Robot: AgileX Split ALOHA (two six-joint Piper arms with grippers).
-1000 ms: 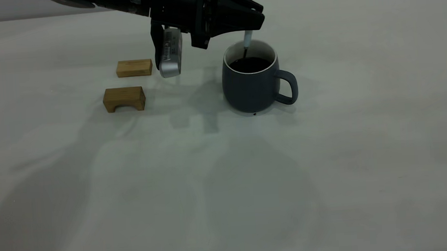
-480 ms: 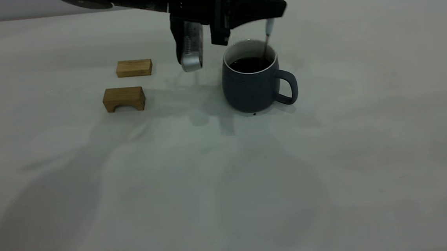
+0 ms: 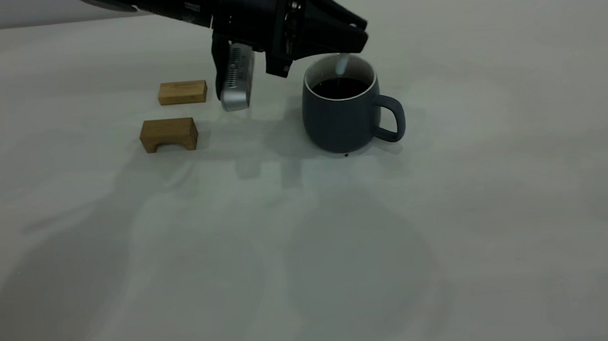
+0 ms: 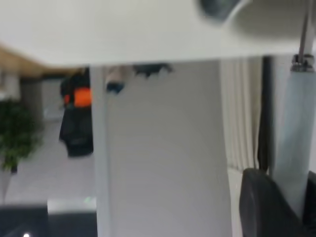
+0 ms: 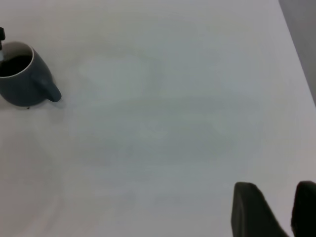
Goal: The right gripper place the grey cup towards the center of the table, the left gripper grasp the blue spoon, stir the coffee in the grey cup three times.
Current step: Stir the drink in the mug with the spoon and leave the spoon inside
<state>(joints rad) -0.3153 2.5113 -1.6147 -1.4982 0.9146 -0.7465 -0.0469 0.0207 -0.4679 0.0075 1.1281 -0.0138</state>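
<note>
Toward the tabletop's far left, two wooden blocks [image 3: 177, 115] are left aside. At the far middle, the left gripper [image 3: 348, 44] is clamped on the blue spoon [image 3: 340, 65], held upright and dipped into the grey cup [image 3: 343, 109] so the coffee [image 3: 339, 88] can be stirred. The right gripper [image 5: 276, 210], parted and empty, is parked apart above the pale table [image 3: 447, 235]. A blurred room shows beyond.

left pincer [image 3: 351, 41] lower, blue spoon [image 3: 341, 65] seemingly deeper

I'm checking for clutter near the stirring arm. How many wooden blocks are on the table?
2. One flat wooden block lies farther back, and an arched wooden block sits just in front of it, both to the left of the grey cup. None appears hidden.
</note>
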